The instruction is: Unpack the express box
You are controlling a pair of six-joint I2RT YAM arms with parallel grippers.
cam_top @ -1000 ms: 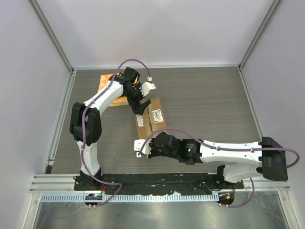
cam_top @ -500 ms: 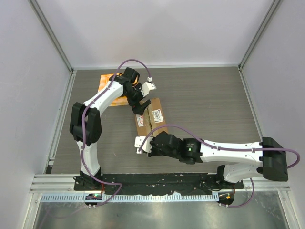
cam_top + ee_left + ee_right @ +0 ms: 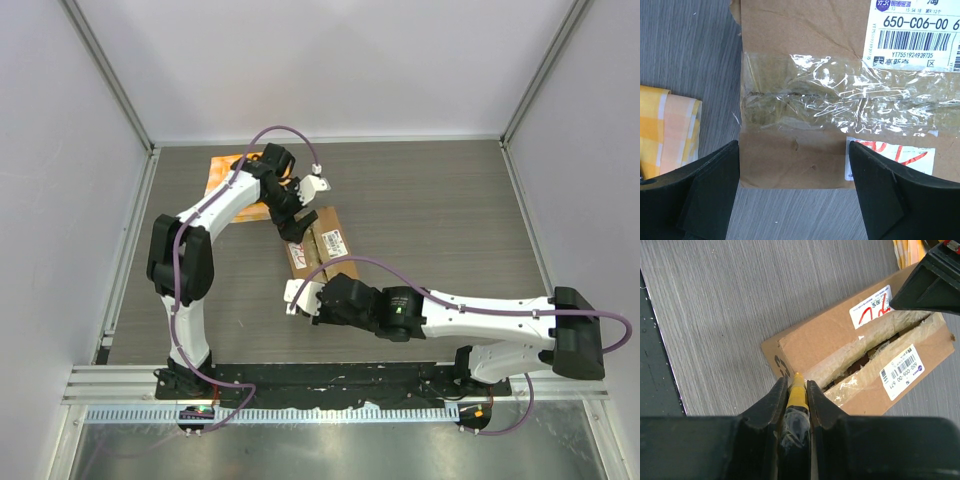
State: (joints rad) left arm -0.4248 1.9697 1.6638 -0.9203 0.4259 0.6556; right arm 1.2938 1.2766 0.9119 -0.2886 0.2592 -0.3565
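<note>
The express box (image 3: 320, 240) lies on the table, brown, with a white barcode label and a sticker with red marks. In the right wrist view the box (image 3: 840, 340) has its taped seam split open along the middle. My right gripper (image 3: 797, 382) is shut on a yellow-tipped tool (image 3: 798, 396), whose tip touches the near end of the seam. My left gripper (image 3: 795, 200) is open just above the box's far end (image 3: 800, 75); its fingers (image 3: 710, 195) straddle the brown flap. In the top view the left gripper (image 3: 297, 222) and right gripper (image 3: 303, 298) stand at opposite ends of the box.
A yellow and orange checked cloth (image 3: 225, 172) lies at the back left under the left arm; it also shows in the left wrist view (image 3: 665, 130). Grey wood-grain table (image 3: 430, 210) extends to the right. White walls enclose three sides.
My right gripper has moved only slightly with the tool, staying at the box's near end. The box has turned slightly. The left gripper stays over the far end.
</note>
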